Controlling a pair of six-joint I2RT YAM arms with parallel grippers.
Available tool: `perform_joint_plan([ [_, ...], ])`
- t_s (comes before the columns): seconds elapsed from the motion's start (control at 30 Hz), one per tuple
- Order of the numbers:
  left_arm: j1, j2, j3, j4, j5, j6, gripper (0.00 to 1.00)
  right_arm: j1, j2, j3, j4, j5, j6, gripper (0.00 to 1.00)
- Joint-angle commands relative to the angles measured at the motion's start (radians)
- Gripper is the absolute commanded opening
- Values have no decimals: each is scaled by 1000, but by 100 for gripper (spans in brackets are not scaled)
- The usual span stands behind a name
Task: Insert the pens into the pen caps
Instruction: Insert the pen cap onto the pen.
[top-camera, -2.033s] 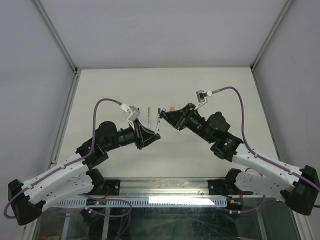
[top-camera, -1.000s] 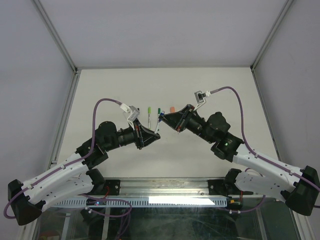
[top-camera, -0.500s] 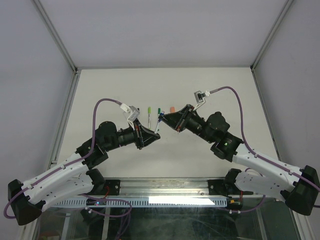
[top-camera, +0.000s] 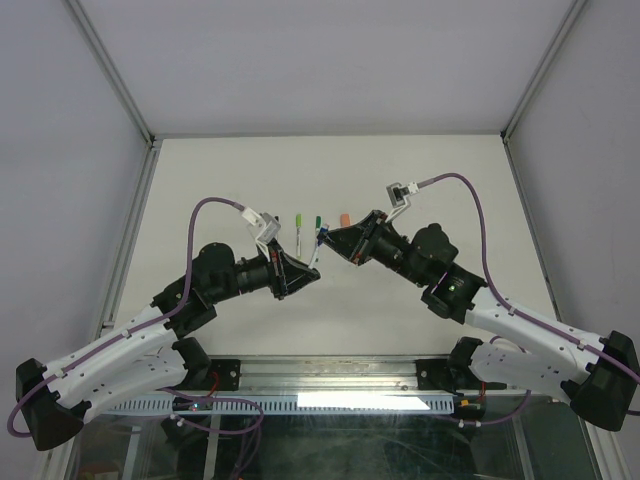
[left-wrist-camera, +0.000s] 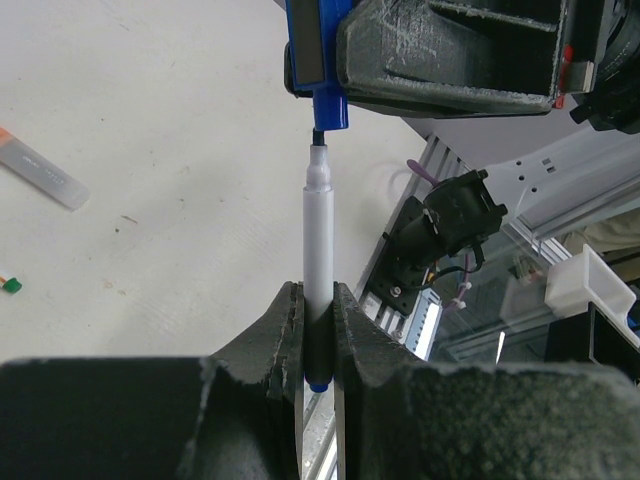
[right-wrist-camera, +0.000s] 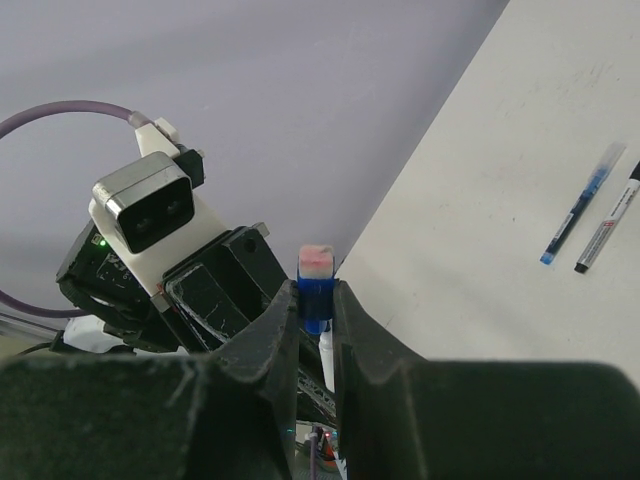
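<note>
Pale grey-white barrelled pen (left-wrist-camera: 318, 230) clamped at its lower end by the left gripper (left-wrist-camera: 318, 300), held in the air over the white table (top-camera: 420, 170), between the two arms. Nib end pointed straight at a short blue plastic pen cap (left-wrist-camera: 329, 108) pinched in the right gripper (right-wrist-camera: 316, 300). Dark nib right at the cap's mouth; seated or not, cannot tell.

Against two seconds ago: right arm edged slightly to the left, left arm in the same pose, both grasps unchanged, loose items on the table unmoved.

Counted: one pen and one cap in the fingers. From above, three coloured pieces on the table just beyond the grippers: lime green piece (top-camera: 299, 220), dark green piece (top-camera: 317, 220), orange piece (top-camera: 344, 217). From the right wrist, two pens lying side by side: slim blue ballpoint (right-wrist-camera: 578, 215), grey-white marker with black ends (right-wrist-camera: 612, 230). From the left wrist, one grey-white marker with an orange end (left-wrist-camera: 40, 168) and one small green bit (left-wrist-camera: 12, 285).

Held pen: straight and slim, narrowing to a short neck before the nib, blue butt showing below the left fingers. Cap: blue tube, pale pinkish end towards the right wrist camera.
</note>
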Motion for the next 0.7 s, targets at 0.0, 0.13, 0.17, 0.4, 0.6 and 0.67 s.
perform_joint_plan([
  [0.0,10,-12,14,80,-19,-8,0,-1,-3,17,-36,-13,-33,0],
  [0.13,10,-6,17,80,-13,-6,0,-1,-3,15,-39,-13,-36,0],
  [0.17,10,-5,17,81,-12,-6,0,-1,-4,15,-38,-11,-35,0],
  [0.4,10,-4,13,81,-4,-6,0,-1,-17,27,7,23,-15,0],
  [0.6,10,-9,9,81,-3,-9,0,-1,-42,32,42,92,-11,0],
  [0.67,10,-10,7,83,-3,-12,0,-1,-45,30,41,109,-10,0],
])
